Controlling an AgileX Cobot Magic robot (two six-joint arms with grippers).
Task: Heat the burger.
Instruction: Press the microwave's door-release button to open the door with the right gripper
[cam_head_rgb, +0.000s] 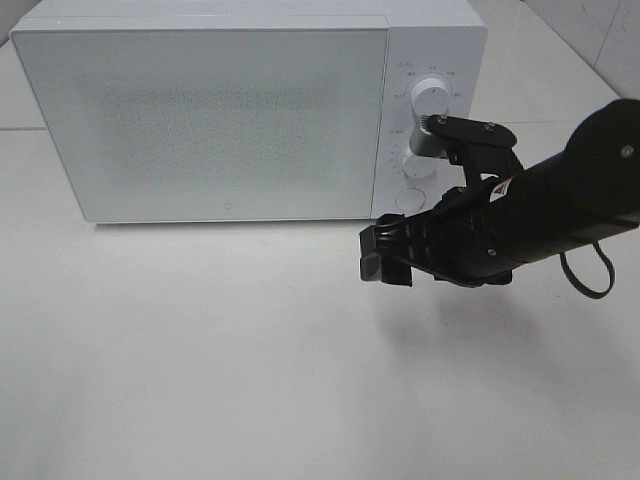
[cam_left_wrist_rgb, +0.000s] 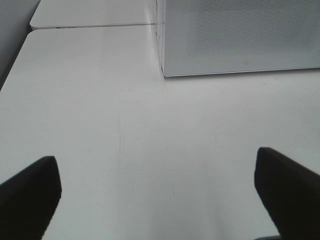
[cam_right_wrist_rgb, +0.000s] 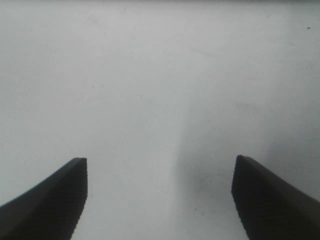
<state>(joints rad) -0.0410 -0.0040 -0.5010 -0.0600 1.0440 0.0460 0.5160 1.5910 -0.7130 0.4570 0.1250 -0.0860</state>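
Burger not in view, maybe behind the shut microwave (cam_head_rgb: 200, 120) door; right fingers (cam_head_rgb: 385, 255) released, empty, nearer, dials (cam_head_rgb: 430, 100) at their 1 o'clock; left fingers (cam_left_wrist_rgb: 30, 195) released over desk (cam_left_wrist_rgb: 125, 125).

White microwave (cam_head_rgb: 220, 120), door shut, standing along the back edge of a white table (cam_head_rgb: 200, 350). Control panel at its right end: upper dial (cam_head_rgb: 430, 97), lower dial (cam_head_rgb: 411, 163), round button (cam_head_rgb: 408, 198). Black arm (cam_head_rgb: 560, 195) enters from the table's right edge, with its gripper (cam_head_rgb: 383, 255) just before the panel, pointing left.
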